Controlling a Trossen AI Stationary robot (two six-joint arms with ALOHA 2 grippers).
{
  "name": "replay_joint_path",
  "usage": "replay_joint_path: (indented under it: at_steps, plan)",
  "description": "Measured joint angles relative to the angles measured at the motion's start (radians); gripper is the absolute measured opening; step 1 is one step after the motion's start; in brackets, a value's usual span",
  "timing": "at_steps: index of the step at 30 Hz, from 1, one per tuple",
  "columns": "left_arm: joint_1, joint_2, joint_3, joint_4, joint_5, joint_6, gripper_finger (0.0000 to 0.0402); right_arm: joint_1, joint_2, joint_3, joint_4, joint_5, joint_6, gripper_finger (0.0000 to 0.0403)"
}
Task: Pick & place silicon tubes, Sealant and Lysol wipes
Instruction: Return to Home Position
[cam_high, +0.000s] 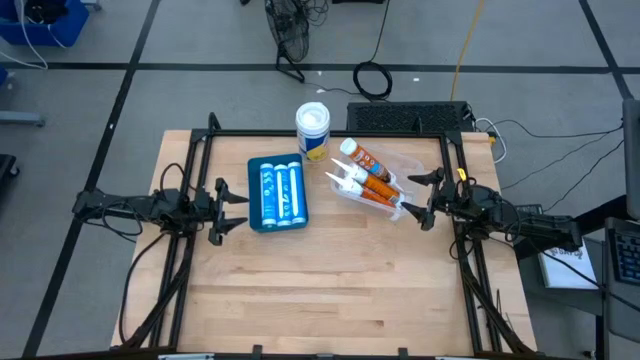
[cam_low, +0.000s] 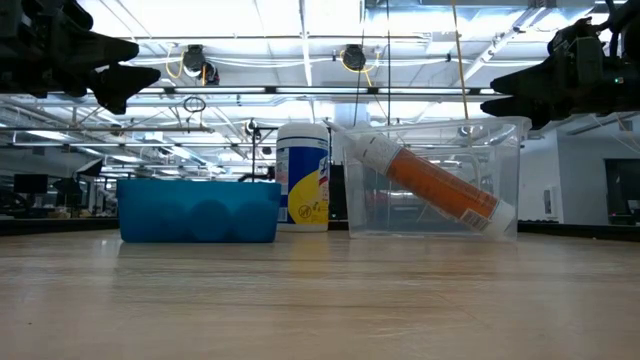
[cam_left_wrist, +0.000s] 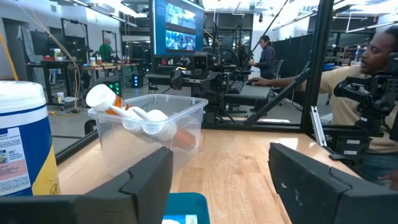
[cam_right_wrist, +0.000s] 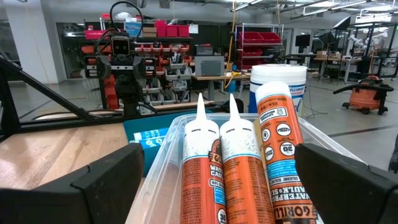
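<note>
Three orange-and-white tubes (cam_high: 366, 176) lie side by side in a clear plastic tub (cam_high: 385, 190), nozzles toward the far left; they also show in the right wrist view (cam_right_wrist: 239, 168). The Lysol wipes canister (cam_high: 313, 131), white-lidded, stands upright on the table behind a blue tray (cam_high: 277, 193) that holds three blue-and-white tubes (cam_high: 281, 190). My left gripper (cam_high: 232, 208) is open and empty, just left of the tray. My right gripper (cam_high: 421, 198) is open and empty, at the tub's right end.
Black frame rails (cam_high: 190, 190) run along both table sides and the far edge. A black box (cam_high: 408, 117) lies behind the table. Bare wood (cam_high: 320, 290) spans the near half. People show in the room beyond in the left wrist view (cam_left_wrist: 373, 68).
</note>
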Motion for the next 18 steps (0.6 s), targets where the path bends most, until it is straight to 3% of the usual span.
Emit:
replay_joint_path:
  at_steps: [18]
  plan:
    - [0.000,0.000,0.000,0.000,0.000,0.000,0.0265,0.000,0.000,0.000,0.000,0.000,0.000,0.0391]
